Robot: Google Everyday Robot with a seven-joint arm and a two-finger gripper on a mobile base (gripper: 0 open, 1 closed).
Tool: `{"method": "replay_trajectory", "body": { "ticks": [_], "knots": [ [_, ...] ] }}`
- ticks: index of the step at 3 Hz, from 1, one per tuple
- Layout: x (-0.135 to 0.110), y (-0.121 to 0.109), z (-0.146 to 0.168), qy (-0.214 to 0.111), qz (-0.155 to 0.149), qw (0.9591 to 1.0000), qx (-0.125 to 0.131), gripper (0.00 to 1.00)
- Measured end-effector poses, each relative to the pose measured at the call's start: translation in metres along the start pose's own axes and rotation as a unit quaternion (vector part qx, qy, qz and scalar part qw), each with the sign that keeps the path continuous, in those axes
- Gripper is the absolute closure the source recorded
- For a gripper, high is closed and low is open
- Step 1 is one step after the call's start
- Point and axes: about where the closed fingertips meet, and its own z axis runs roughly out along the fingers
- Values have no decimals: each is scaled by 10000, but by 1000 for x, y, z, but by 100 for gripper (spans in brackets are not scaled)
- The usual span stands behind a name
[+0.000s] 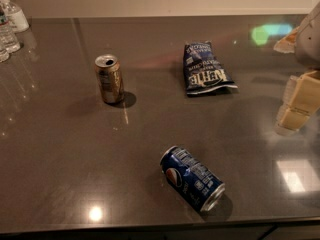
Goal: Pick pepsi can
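**Pepsi can on its side, low in the frame; gripper off at the right edge**

At the upper left of the frame a few clear plastic bottles stand in a cluster at the corner of the dark grey countertop, partly cut off by the frame edge. To their right, left of centre, a gold-brown can stands upright with its opened top showing; bare counter lies all around it. The pepsi can is at the lower centre, lying on its side, slanted, with its silver end toward the lower right and its round logo facing the lower left; nothing touches it and nothing lies between it and the right side of the frame. Above it, in the upper centre-right, a dark blue chip bag with white lettering lies flat, well apart from both cans. At the right edge, at mid-height, the cream-coloured gripper hangs over the counter, partly out of frame; it is well apart from the pepsi can, up and to its right; how far open it is cannot be told from this view, and nothing can be seen in its hold.
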Motion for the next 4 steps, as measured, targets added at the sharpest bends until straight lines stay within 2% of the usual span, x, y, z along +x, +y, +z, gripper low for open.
{"method": "replay_trajectory", "body": {
  "ticks": [1,2,3,4],
  "knots": [
    [0,0,0,-1,1,10000,2,0],
    [-12,16,3,-180,114,9996,-183,0],
    [-29,40,12,-274,298,9980,-484,0],
    [-47,63,25,-240,593,9955,-698,0]
  ]
}}
